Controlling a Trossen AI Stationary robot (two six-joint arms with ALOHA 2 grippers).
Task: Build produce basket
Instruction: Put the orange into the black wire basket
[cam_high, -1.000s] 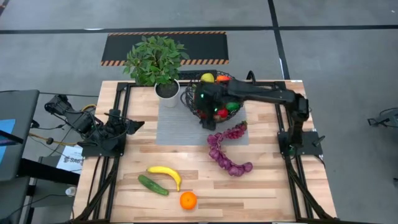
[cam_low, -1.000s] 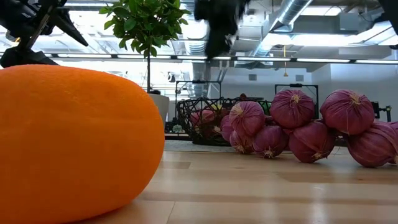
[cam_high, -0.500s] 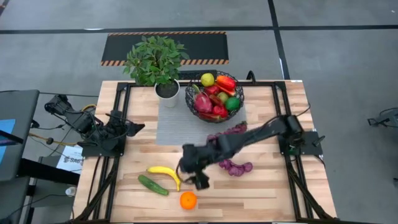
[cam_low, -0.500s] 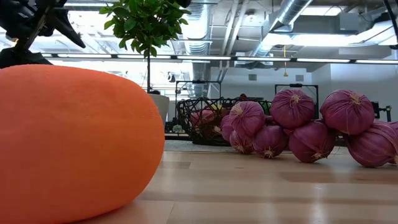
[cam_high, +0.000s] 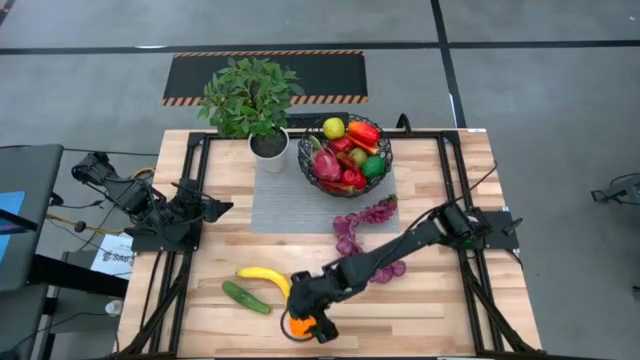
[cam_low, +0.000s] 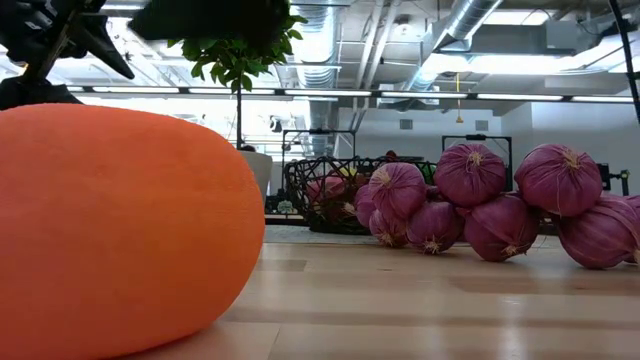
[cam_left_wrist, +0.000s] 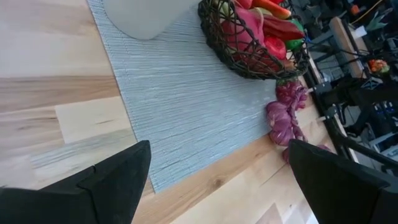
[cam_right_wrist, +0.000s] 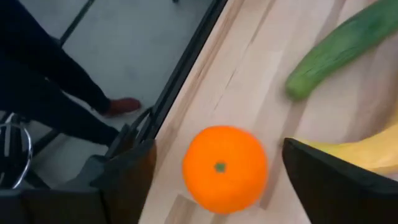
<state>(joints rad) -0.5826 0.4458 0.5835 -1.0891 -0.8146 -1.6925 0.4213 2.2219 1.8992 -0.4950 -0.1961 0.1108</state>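
Observation:
The orange (cam_right_wrist: 225, 168) lies on the table near its front edge, and it fills the left of the low view (cam_low: 110, 230). My right gripper (cam_right_wrist: 217, 149) is open right above it, one finger on each side, apart from it; it also shows in the high view (cam_high: 305, 318). The yellow banana (cam_high: 265, 277) and the green cucumber (cam_high: 245, 297) lie just left of it. The purple onion string (cam_high: 355, 235) lies mid-table. The black wire basket (cam_high: 305, 165) at the back holds several fruits. My left gripper (cam_high: 215, 205) waits open at the table's left.
A potted plant (cam_high: 248, 100) stands left of the basket, at the far corner of a grey mat (cam_high: 285, 200). A person's dark legs (cam_right_wrist: 43, 81) stand on the floor beyond the table's front edge. Bare wood lies at the table's front right.
My right gripper has gone from above the basket toward the table's near edge and leftward, passing over the onion string, and now hovers over the orange. The basket's fruits show uncovered again. Nothing on the table has moved.

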